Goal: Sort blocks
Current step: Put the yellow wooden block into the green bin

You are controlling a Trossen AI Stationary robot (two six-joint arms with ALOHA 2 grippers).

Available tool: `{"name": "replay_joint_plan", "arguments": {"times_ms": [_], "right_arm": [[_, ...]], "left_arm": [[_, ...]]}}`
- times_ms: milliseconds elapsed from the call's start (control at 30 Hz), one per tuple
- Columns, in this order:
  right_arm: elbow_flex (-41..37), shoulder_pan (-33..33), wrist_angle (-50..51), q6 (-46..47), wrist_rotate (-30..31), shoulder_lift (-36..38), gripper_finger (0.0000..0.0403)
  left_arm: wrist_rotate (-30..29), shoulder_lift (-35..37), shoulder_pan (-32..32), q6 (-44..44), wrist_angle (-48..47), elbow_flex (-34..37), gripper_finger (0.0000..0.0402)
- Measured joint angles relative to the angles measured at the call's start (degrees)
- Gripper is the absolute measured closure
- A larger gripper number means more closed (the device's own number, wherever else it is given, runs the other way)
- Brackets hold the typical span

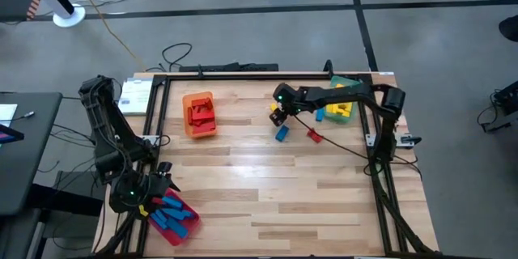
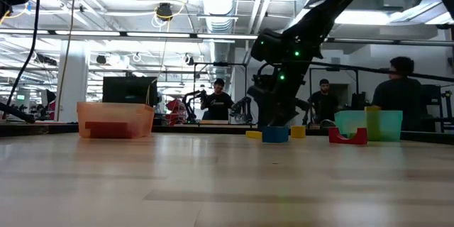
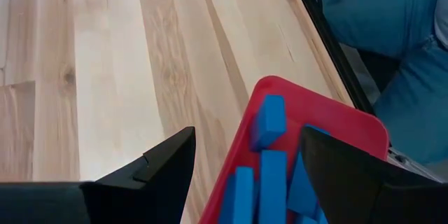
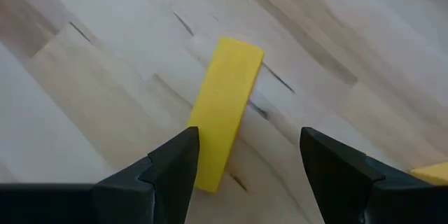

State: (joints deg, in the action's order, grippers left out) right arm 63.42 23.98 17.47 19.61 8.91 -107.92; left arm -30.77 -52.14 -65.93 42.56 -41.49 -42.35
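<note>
The counter (image 1: pixel 267 186) lies nearest, bare pale wood across most of its width, and it is the landmark for everything here. At its near left corner sits the red tray (image 1: pixel 180 218), holding a heap of blue blocks (image 3: pixel 267 119). Toward the far left stands the orange tray (image 1: pixel 199 115) with red blocks (image 1: pixel 200 112) in it. At the far right is the green tray (image 1: pixel 346 89), with yellow blocks (image 1: pixel 340 111) piled inside it. By this showing the sort is mostly done.

What remains lies loose on the counter just left of the green tray: two blue blocks (image 1: pixel 282 133), a red block (image 1: pixel 314 136), and two yellow blocks (image 4: pixel 224 110).

The right end effector (image 4: pixel 246 159) hangs over one of those yellow blocks with its fingers spread wide on either side and nothing gripped; the block lies flat on the wood.

The left end effector (image 3: pixel 246 161) waits above the red tray, fingers likewise wide apart and empty.
</note>
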Motion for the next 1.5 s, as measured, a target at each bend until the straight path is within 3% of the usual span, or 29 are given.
{"name": "replay_joint_plan", "arguments": {"times_ms": [333,600,1033,1500], "right_arm": [[0.48,-0.02,2.29,-0.25,0.09,0.23,0.0173],[0.31,-1.48,3.06,-0.32,2.25,6.28,0.0183],[0.26,-1.72,3.11,0.32,1.88,2.13,0.0094],[-0.03,-1.89,3.73,1.52,2.97,0.31,0.0120]], "left_arm": [[-1.52,0.07,0.00,-3.96,-0.24,0.00,0.0151],[-1.70,0.07,0.02,-4.63,-0.35,0.00,0.0151],[-2.07,0.07,0.02,-3.58,-1.34,0.00,0.0151],[-2.14,0.05,0.02,-2.84,-1.29,0.00,0.0151]]}}
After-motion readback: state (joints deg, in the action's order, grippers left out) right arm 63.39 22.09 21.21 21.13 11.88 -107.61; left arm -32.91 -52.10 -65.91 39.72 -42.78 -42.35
